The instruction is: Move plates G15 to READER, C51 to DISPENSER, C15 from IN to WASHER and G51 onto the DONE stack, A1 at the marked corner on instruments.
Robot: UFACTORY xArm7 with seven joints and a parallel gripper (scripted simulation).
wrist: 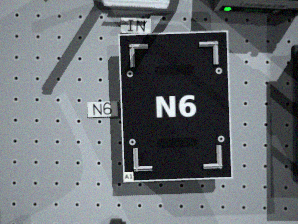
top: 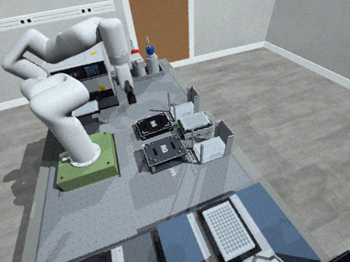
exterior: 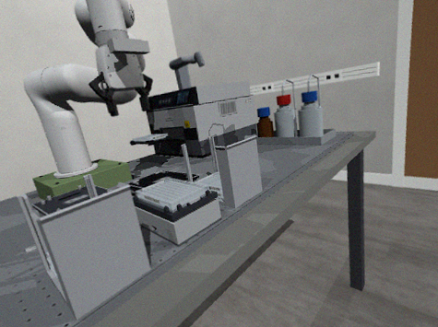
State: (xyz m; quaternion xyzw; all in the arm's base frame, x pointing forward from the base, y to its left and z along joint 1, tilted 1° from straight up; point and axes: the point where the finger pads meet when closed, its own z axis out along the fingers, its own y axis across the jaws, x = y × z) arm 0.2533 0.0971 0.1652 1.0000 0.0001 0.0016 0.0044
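You see a black N6 nest [wrist: 175,105] with white lettering at the wrist view's centre, on grey deck [wrist: 55,165] dotted with dark holes. In the top view's left, a white arm [top: 58,104] stands on a green base [top: 109,168]; an orange-brown door [top: 161,14] fills the upper middle.
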